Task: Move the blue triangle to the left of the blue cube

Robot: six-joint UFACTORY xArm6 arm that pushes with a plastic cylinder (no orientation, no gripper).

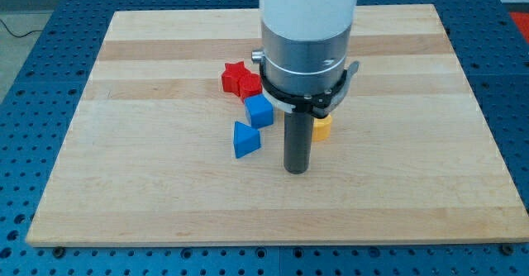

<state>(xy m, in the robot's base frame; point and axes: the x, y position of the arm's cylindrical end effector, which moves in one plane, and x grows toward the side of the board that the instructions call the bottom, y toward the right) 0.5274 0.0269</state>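
Since the blue triangle (245, 140) sits just below the blue cube (259, 110), my tip (296, 170), a jawless rod with nothing gripped, is placed right of the triangle for a leftward push.

blue triangle (245, 140) flat on board | just below, touching blue cube (259, 110)

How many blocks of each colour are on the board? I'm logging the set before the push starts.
Blue: 2, the blue cube and the blue triangle
Red: 2, the red star and the red block touching it
Yellow: 2, the yellow blocks, partly hidden behind the rod above my tip
Total: 6 in view
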